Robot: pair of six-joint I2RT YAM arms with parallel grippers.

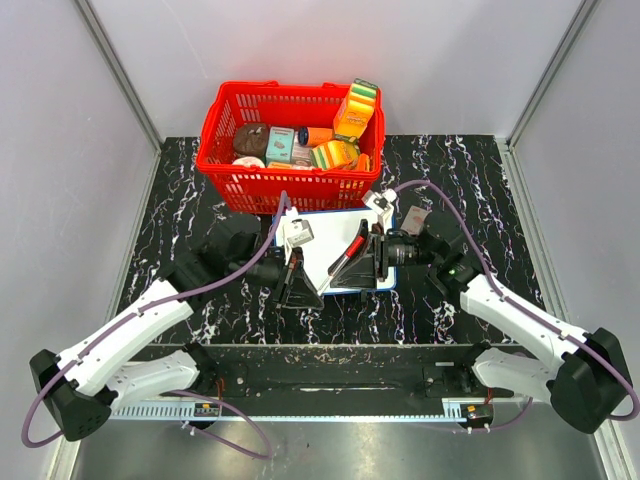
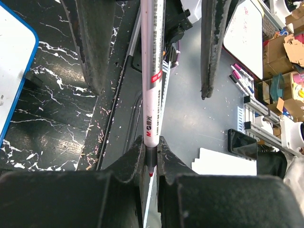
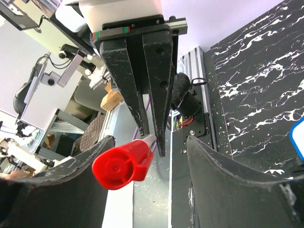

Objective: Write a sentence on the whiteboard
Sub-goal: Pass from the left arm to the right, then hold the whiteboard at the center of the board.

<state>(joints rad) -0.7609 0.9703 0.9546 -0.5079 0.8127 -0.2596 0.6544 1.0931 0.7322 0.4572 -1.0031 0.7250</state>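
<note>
The whiteboard (image 1: pixel 325 235), white with a blue frame, lies flat on the black marbled table in front of the red basket. Its edge shows in the left wrist view (image 2: pixel 14 61) and its corner in the right wrist view (image 3: pixel 300 137). I see no red lettering on its visible part. My left gripper (image 1: pixel 297 283) (image 2: pixel 151 156) is shut on a white marker (image 2: pixel 153 80) near its red nib, held above the board's near edge. The marker's red cap (image 3: pixel 122 165) (image 1: pixel 355 246) sits at its far end, between the spread fingers of my open right gripper (image 1: pixel 365 262) (image 3: pixel 149 142).
The red plastic basket (image 1: pixel 225 140) holds several food packs and stands just behind the board. Grey walls close the table's sides and back. The arm bases and a metal rail (image 1: pixel 330 385) run along the near edge.
</note>
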